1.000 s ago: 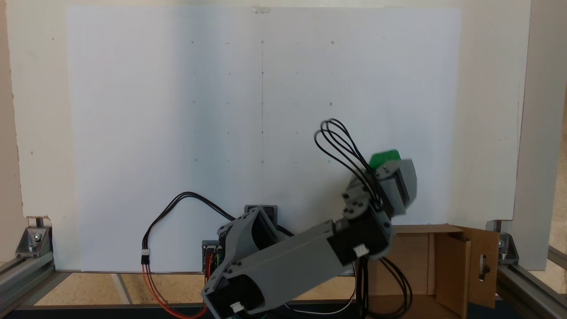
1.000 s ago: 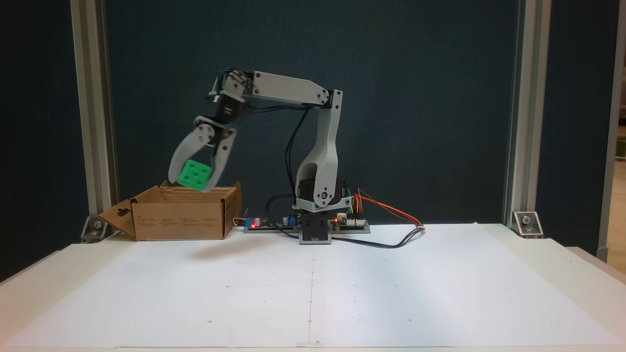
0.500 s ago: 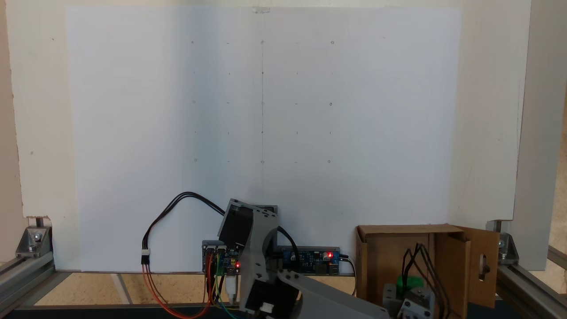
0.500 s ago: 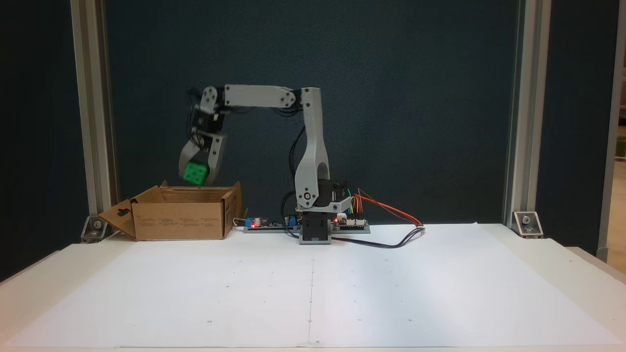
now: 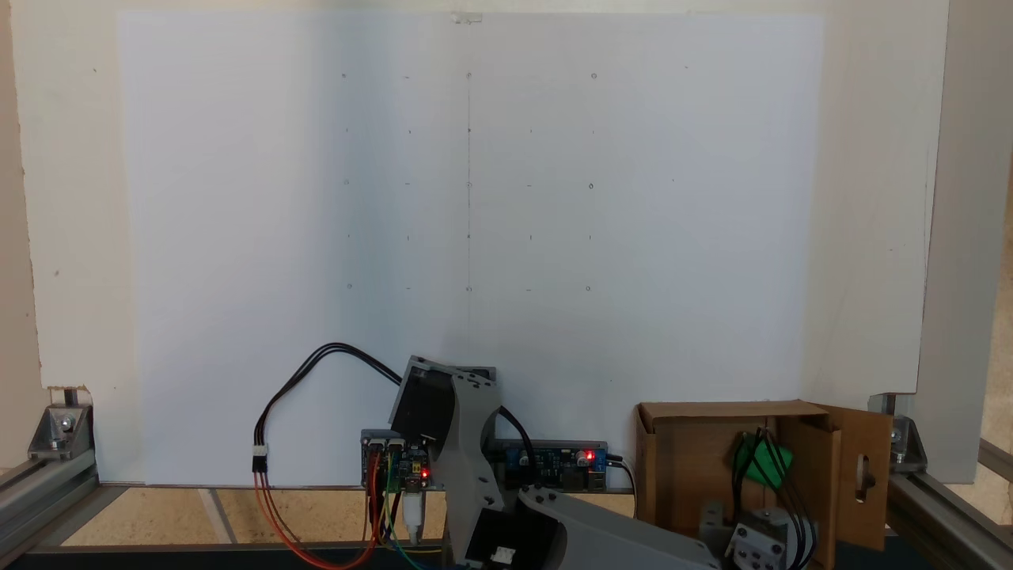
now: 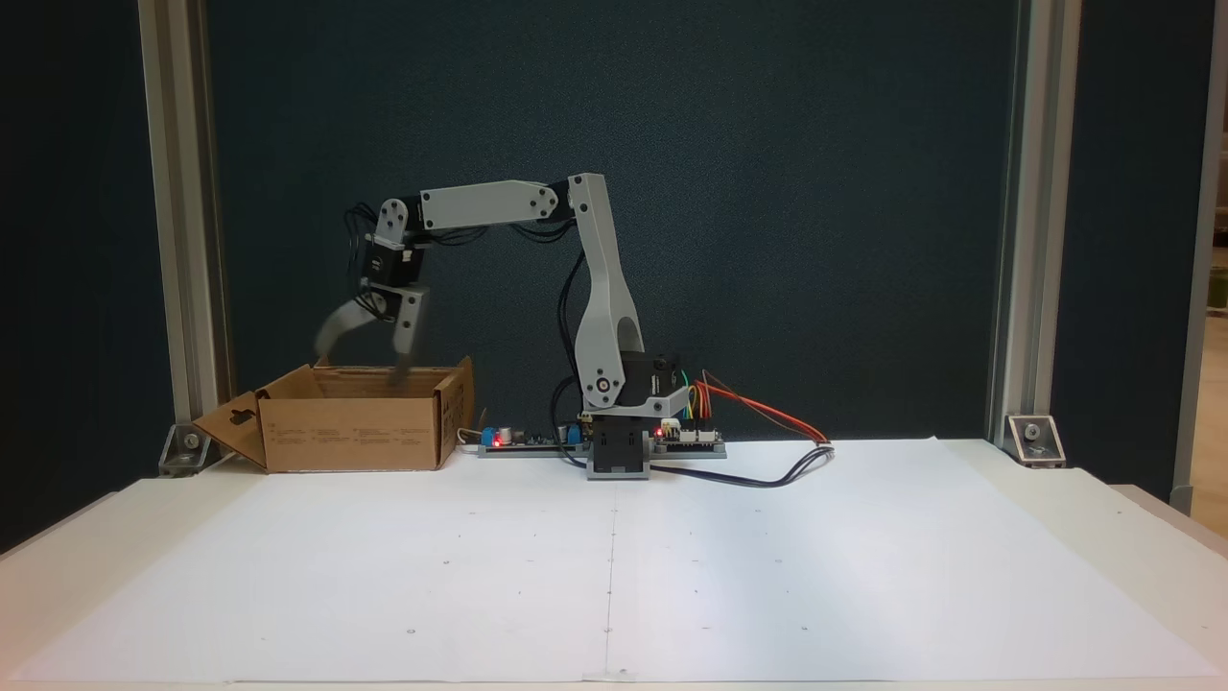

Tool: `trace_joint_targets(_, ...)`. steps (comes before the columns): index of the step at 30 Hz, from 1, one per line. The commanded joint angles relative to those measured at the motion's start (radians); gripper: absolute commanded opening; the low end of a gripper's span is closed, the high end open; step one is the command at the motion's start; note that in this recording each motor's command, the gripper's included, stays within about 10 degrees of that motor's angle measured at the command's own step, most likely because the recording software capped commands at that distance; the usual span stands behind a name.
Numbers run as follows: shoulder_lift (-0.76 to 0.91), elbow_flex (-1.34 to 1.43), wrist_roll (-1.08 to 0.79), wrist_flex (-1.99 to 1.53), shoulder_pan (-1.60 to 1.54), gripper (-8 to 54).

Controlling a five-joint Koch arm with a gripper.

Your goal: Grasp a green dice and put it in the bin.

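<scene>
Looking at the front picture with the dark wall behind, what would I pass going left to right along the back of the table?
Cardboard bin with the open gripper above it → small circuit board → arm's base → orange and black wires.

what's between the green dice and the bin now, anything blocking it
Nothing visible does. The green dice shows inside the bin, partly behind the arm's black cables. The gripper hangs open above the bin's rim with nothing between its jaws.

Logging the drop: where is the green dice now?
In a fixed view the green dice sits inside the bin, behind the arm's black cables.
</scene>
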State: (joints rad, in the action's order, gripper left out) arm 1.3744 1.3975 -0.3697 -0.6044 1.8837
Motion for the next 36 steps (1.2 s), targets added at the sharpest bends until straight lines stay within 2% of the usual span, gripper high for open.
trace_joint_targets(1,0.063,-0.021,0.066,0.13,-0.072,44.0)
trace_joint_targets(6,0.293,-0.021,0.288,0.184,-0.36,43.2)
trace_joint_targets(10,0.411,-0.008,0.433,0.179,-0.642,43.3)
trace_joint_targets(22,0.799,0.466,0.437,0.192,-1.517,44.4)
trace_joint_targets(27,0.9,0.676,0.436,0.411,-1.877,44.4)
trace_joint_targets(30,0.989,0.788,0.436,0.546,-1.95,44.6)
trace_joint_targets(36,0.997,0.942,0.43,0.81,-1.911,44.6)
